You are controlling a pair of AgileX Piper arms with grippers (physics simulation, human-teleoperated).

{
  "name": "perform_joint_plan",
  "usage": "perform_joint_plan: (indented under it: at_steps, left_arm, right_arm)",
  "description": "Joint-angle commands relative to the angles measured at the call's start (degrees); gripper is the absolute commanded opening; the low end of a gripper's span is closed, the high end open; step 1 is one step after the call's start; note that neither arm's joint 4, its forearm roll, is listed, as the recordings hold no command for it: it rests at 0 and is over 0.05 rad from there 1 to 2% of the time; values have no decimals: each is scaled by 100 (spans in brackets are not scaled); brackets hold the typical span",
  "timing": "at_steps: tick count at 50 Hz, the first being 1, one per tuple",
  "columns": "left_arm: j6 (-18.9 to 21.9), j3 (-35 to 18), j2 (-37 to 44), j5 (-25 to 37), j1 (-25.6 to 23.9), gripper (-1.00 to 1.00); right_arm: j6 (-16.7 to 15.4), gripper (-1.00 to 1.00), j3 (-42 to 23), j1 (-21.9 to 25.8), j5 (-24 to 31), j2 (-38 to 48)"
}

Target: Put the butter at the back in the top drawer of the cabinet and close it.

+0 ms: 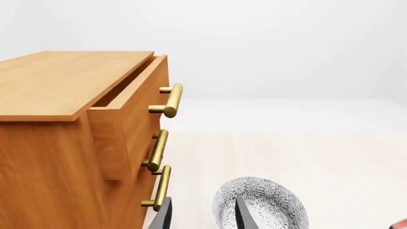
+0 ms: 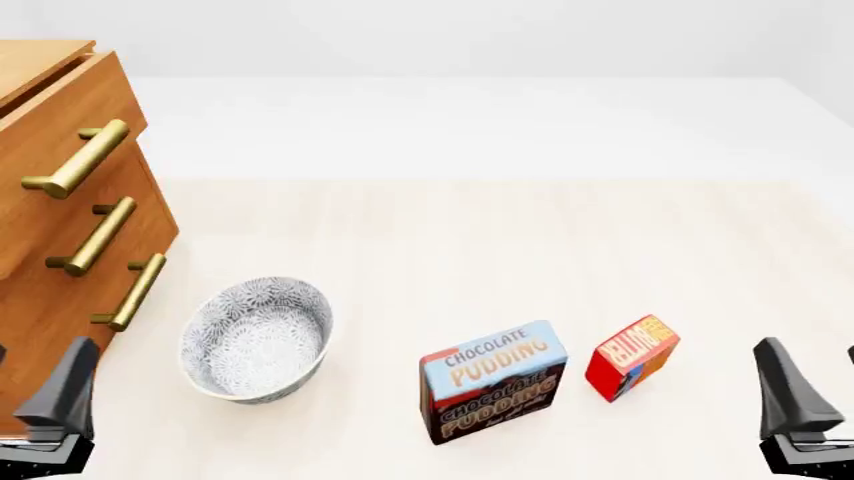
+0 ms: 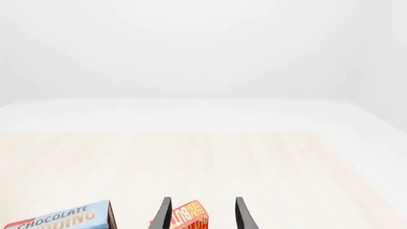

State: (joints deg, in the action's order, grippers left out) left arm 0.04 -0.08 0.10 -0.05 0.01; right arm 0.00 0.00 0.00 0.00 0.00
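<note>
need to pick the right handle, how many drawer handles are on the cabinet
3, all brass bars on the cabinet front: the top drawer's handle, the middle handle below it, and the bottom handle nearest the bowl.

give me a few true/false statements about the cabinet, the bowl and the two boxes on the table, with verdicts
1. The top drawer of the cabinet is pulled partly open. True.
2. The butter lies inside the bowl. False: it sits on the table, to the right of the pudding box in the front view.
3. The right gripper is open, with the butter seen between its fingers in the right wrist view. True.
4. The left gripper is shut on a drawer handle. False: it is open and holds nothing.
5. The bowl stands between the cabinet and the pudding box. True.
</note>
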Motion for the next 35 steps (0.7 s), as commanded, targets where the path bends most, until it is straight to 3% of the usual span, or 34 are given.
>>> perform_joint_plan:
  at_steps: [1,15,18,26,35]
  left_arm:
    - [18,-17,41,-5,3,100]
    - [124,-18,111,-34,-56,100]
    - [563,-18,330,-168,-176,100]
    - [989,-16,122,-55,-191,100]
    - [1961,6,34,-19,-328,100]
  right_arm:
    - [0,100,0,0,0,0]
    - [0,100,0,0,0,0]
    - [0,100,0,0,0,0]
    - [0,100,0,0,0,0]
    - [0,100,0,0,0,0]
